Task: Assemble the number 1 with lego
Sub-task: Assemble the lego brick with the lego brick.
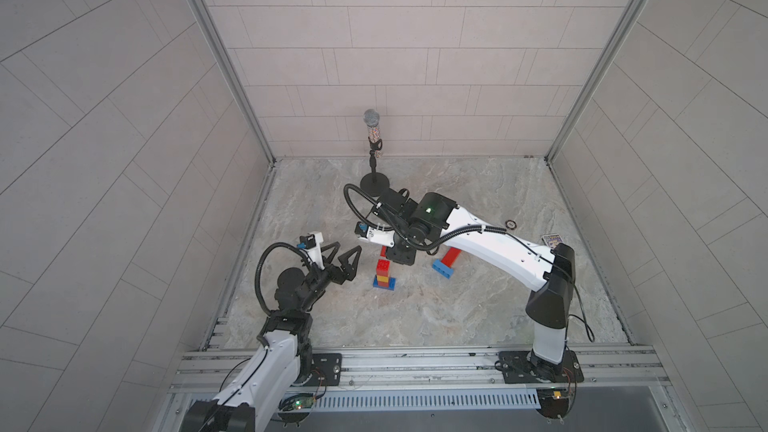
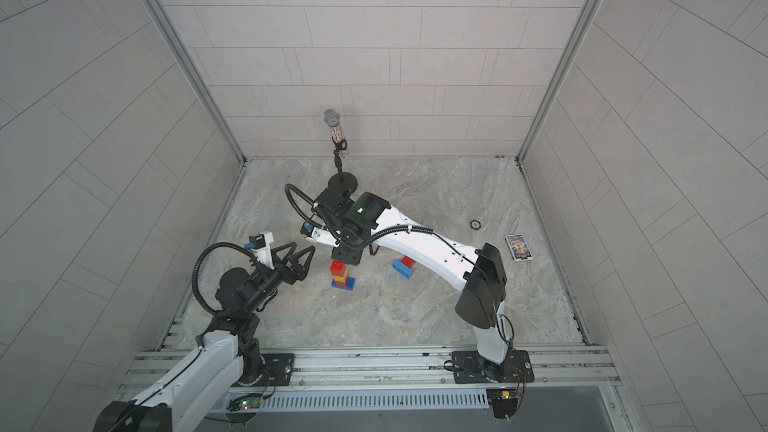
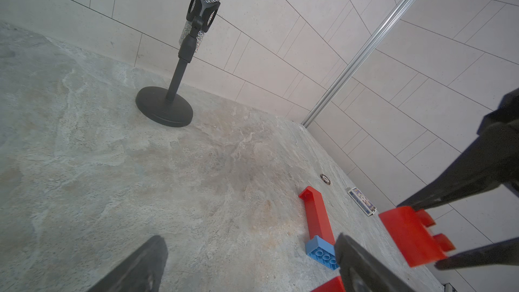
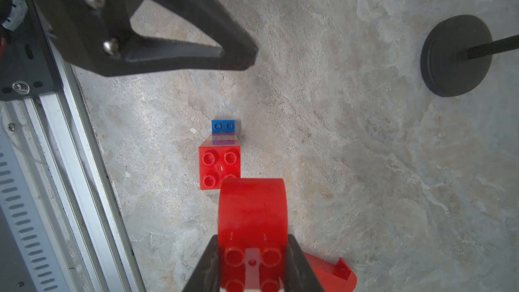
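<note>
1. Left fingers (image 3: pixel 140 268): spread wide and empty. In both top views they hover left of the tower, apart from it, with the tips turned toward it.
2. Tower (image 1: pixel 383 273): stands upright on the tabletop (image 1: pixel 415 317), left of centre. It has a dark blue base, then yellow, then red. Nothing is seated on its four-stud red top (image 4: pixel 219 165).
3. Right fingers (image 4: pixel 206 271): closed on a red brick (image 4: pixel 252 212) with a rounded end, gripped across its width. The studs face the wrist camera.
4. Governing relation: the red brick's long axis runs straight out from the right fingers toward the tower.
   - In the right wrist view, its rounded end overlaps only the nearest corner of the red top.
   - In both top views, the right wrist sits just behind the tower, so the tower lies from it toward the front rail (image 1: pixel 415 361).
   - The right arm is the nearer one.
   - Judgement: a short shift toward the rail is needed before pressing down. The height gap cannot be gauged.
5. Red piece (image 4: pixel 331 275) beside the right fingers in the right wrist view: the hooked far end of the red column.
6. Red column (image 1: pixel 451 256): lies flat with a light blue brick (image 1: pixel 441 268) on its near end. Its long axis runs back and to the right, well apart from the tower.
7. Ring (image 1: pixel 510 224) and card box (image 2: pixel 518 248): far right, not lego.
8. Surface and room: the tabletop is flat and stone-patterned, with tiled wall panels (image 1: pixel 124 160) on three sides. A mic stand (image 1: pixel 375 182) is at the back centre, behind the right wrist.
</note>
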